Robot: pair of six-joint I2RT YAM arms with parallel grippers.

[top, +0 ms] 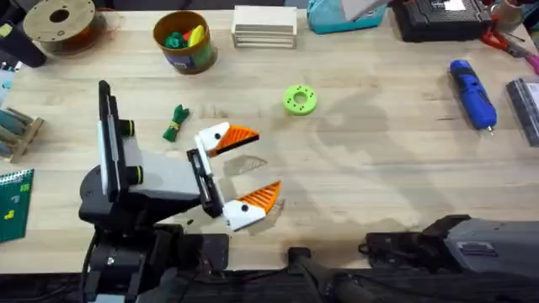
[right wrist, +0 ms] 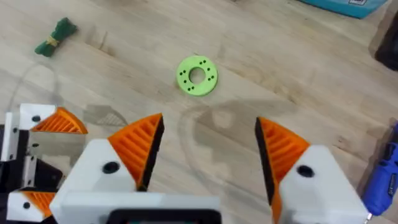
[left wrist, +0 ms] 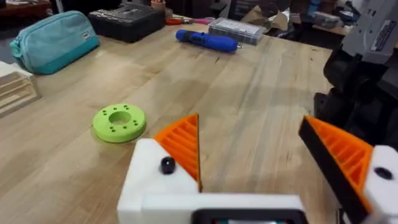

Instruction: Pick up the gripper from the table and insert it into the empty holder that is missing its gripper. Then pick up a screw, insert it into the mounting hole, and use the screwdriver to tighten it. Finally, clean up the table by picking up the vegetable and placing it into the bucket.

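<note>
Left claw (top: 239,172) gapes wide over the counter (top: 362,160); right claw (right wrist: 208,155), likewise wide, overlooks vegetable (right wrist: 56,37) and screwdriver (right wrist: 380,177)

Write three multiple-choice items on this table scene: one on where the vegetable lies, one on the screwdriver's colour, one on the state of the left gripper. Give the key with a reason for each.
1. Where does the vegetable lie?
A. Inside the bucket
B. On the bare table, left of the left gripper's fingers
C. On top of the lime-green disc

2. What colour is the screwdriver?
A. Blue
B. Red
C. Grey

3. How does the left gripper stand?
A. Shut on the vegetable
B. Shut on the screwdriver
C. Open, holding nothing

Key: 1 B, the overhead view shows the dark-green bundle on the wood, apart from the bucket and the lime-green disc. 2 A, its body is bright blue, lying at the table's right side. 3 C, its two orange-padded fingers stand wide apart with bare table between them.
</note>
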